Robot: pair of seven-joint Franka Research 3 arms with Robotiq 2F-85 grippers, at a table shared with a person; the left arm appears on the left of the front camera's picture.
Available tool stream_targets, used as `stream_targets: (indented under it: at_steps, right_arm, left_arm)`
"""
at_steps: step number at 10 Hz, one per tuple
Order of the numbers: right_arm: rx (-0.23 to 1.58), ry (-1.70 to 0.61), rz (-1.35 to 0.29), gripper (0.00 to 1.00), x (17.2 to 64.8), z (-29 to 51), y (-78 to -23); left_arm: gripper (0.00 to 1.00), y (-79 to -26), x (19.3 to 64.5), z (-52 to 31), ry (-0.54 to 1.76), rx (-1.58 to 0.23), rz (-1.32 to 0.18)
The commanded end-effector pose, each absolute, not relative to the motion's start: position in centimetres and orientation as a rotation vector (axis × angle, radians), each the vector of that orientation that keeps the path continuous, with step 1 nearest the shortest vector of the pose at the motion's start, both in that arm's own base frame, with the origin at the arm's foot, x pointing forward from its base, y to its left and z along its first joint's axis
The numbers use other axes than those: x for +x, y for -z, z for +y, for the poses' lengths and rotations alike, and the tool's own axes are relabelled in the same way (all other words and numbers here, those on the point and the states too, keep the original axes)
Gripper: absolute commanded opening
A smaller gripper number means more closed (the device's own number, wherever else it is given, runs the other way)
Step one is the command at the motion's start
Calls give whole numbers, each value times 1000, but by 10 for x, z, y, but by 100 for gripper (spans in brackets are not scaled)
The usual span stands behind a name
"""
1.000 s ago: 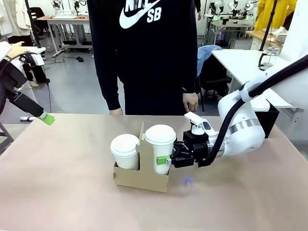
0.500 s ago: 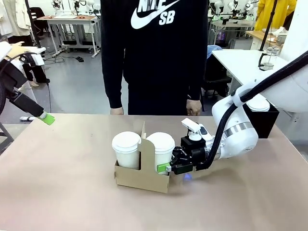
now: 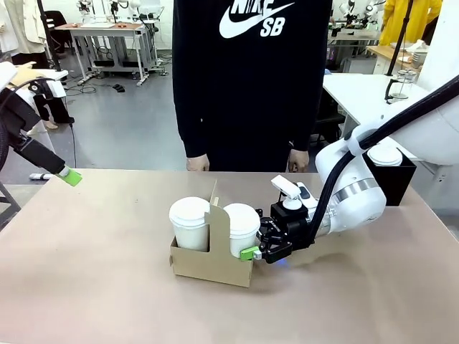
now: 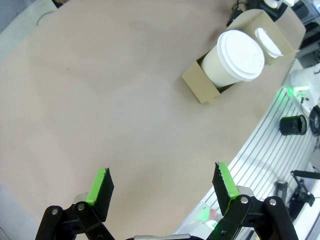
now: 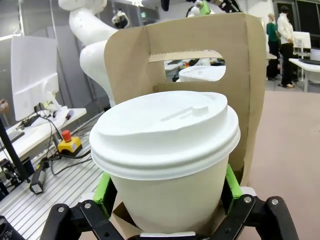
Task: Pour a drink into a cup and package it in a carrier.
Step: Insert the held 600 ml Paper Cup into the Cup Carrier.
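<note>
Lidded white paper cup [image 3: 242, 229] seated in cardboard carrier [image 3: 210, 266]'s right pocket; right gripper [image 3: 257, 252] spread, straddling it. Probably thin-walled, crushable, top-heavy if filled: best gripped mid-wall, gently.

Two cups [image 3: 189, 223] [image 3: 242, 229], one carrier [image 3: 212, 264].

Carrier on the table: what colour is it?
Plain brown cardboard carrier, clearest in the front view.
</note>
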State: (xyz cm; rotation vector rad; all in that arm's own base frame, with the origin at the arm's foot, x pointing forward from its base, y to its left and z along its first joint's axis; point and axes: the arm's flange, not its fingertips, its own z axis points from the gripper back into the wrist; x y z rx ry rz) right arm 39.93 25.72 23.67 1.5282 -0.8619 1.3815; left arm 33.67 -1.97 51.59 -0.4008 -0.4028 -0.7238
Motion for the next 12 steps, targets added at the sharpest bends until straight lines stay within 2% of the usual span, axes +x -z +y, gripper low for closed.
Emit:
stream_targets:
  at_steps: [1, 6, 9, 12]
  right_arm:
    - [1460, -1437, -843, 100, 394, 243, -247]
    - [1341, -1400, -910, 100, 400, 201, -285]
    - [1098, -1297, -878, 100, 390, 161, -336]
    - [811, -1021, -758, 100, 364, 118, -398]
  left_arm:
    - [100, -517, 336, -20, 724, -407, -403]
    - [100, -517, 336, -20, 724, -407, -403]
    - [100, -517, 336, -20, 724, -407, -403]
    - [100, -517, 336, -20, 724, -407, -403]
